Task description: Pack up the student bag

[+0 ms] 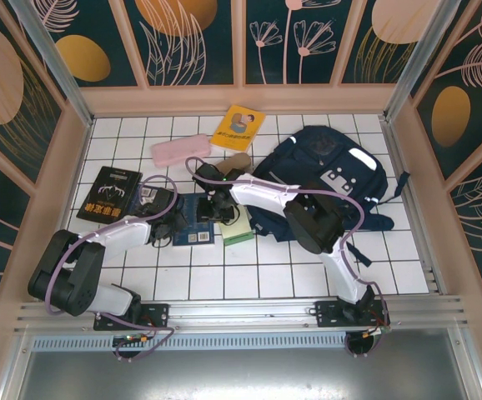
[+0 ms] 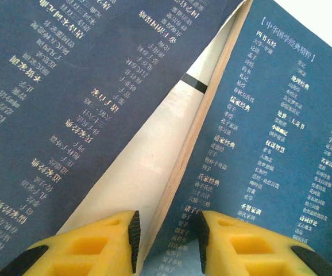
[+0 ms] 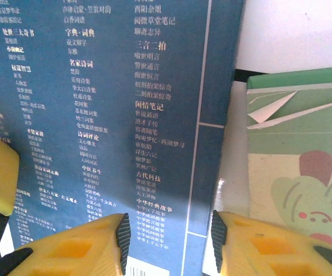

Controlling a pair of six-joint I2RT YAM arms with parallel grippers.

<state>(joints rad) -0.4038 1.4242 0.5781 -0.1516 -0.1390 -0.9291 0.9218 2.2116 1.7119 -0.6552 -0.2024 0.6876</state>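
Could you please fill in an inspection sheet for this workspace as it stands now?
Surface: white tiled table, flat, with dark grout lines.
Job's things: student bag lies at the far right. The blue book lies between the two grippers, its cover closed.
Clutter: yellow book, pink pencil case, black book, and a green notebook beside the blue book.
Grippers: left gripper has its jaws apart astride the blue book's page edge; whether it grips cannot be told. Right gripper is open over the book's right edge.
Cables: purple cables loop along both arms.
Surroundings: floral panels on three sides, and a metal rail at the near edge.
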